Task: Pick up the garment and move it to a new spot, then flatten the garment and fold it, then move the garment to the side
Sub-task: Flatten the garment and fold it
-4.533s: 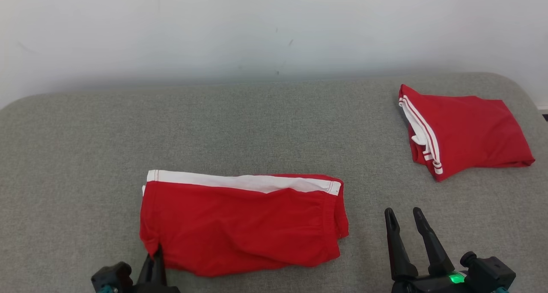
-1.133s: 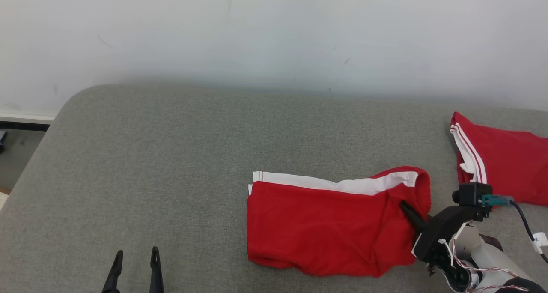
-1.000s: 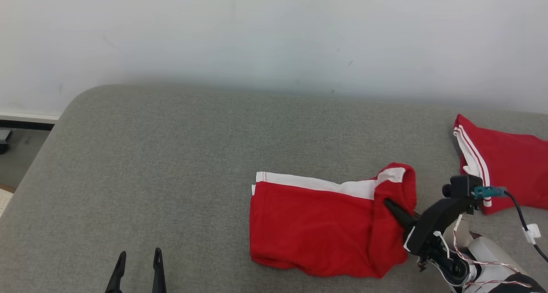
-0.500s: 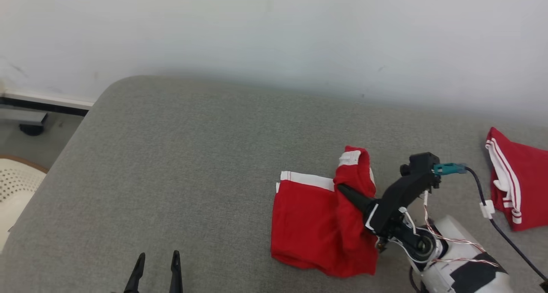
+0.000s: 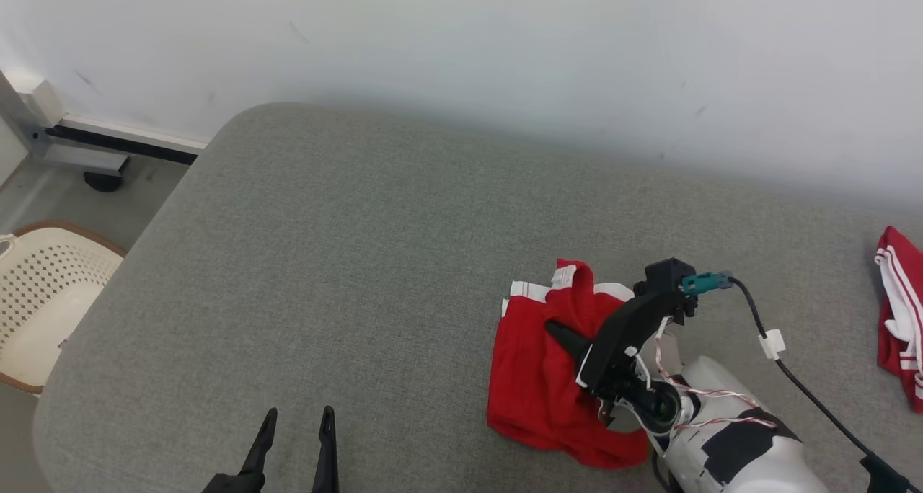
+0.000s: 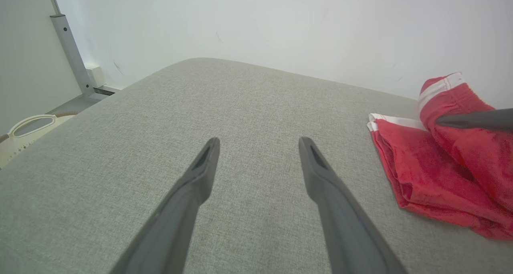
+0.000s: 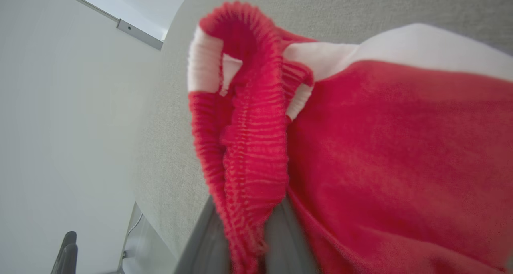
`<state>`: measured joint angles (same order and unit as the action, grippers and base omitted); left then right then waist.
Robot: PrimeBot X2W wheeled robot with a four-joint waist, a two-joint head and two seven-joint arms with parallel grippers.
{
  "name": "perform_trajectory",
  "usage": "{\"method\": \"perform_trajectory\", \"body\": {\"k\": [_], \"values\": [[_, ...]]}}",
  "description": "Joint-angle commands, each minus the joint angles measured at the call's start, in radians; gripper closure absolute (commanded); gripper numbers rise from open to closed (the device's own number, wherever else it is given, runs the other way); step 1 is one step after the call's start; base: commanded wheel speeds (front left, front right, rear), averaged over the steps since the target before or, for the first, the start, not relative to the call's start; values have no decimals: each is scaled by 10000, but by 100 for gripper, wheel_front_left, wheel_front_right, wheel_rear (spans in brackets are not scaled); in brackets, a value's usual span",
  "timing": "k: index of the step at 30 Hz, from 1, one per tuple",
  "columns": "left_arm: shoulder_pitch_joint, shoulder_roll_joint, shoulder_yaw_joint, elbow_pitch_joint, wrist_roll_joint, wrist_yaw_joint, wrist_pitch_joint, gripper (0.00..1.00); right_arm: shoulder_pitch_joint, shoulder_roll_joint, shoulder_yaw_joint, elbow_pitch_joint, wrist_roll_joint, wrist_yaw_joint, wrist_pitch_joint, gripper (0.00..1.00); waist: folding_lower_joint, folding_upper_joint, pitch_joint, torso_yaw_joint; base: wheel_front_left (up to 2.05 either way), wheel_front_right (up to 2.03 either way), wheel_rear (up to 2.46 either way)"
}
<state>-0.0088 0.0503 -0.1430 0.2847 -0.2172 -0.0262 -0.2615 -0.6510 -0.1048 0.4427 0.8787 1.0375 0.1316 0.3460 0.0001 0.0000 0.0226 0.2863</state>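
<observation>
right claw [image 5: 555,329] clenching garment [image 5: 533,385], lower right | left claw [image 5: 299,411] hanging released, lower left | risk: narrow pinch slipping, cloth bunching

Right hand [image 5: 559,331], clamped on waistband end of red shorts [image 5: 530,388], has carried it leftward over other half; shorts now half as wide, bunched. Left hand [image 5: 299,414], earlier at shorts' near left corner, now off cloth, fingers spread over bare bed [image 5: 360,262]. Head camera turned left: basket [image 5: 43,291] now in view.
</observation>
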Motion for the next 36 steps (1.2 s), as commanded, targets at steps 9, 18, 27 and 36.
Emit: {"method": "perform_trajectory", "body": {"k": [9, 18, 27, 36], "values": [[-216, 2, -58, 71, -143, 133, -25, 0, -294, 315, 213, 899, -524, -14, -991, 0, -1, 0, 108, 67, 0, 0, 0], [63, 1, 479, -15, 117, 50, -25, 0, -212, -224, 556, -304, -690, -14, -2592, 0, -1, 0, 1, -490, 0, 0, 0], [362, 4, 1096, -289, 477, -28, -25, 0, 599, -1350, 626, -1259, -1424, -14, -5539, 0, -1, 0, -203, -1219, 0, 0, 0], [530, 7, 1773, -590, 821, -160, -25, 0, 2423, -1893, -1110, -2910, -3732, -14, -6106, 0, -1, 0, -261, -1918, 0, 0, 0]]}}
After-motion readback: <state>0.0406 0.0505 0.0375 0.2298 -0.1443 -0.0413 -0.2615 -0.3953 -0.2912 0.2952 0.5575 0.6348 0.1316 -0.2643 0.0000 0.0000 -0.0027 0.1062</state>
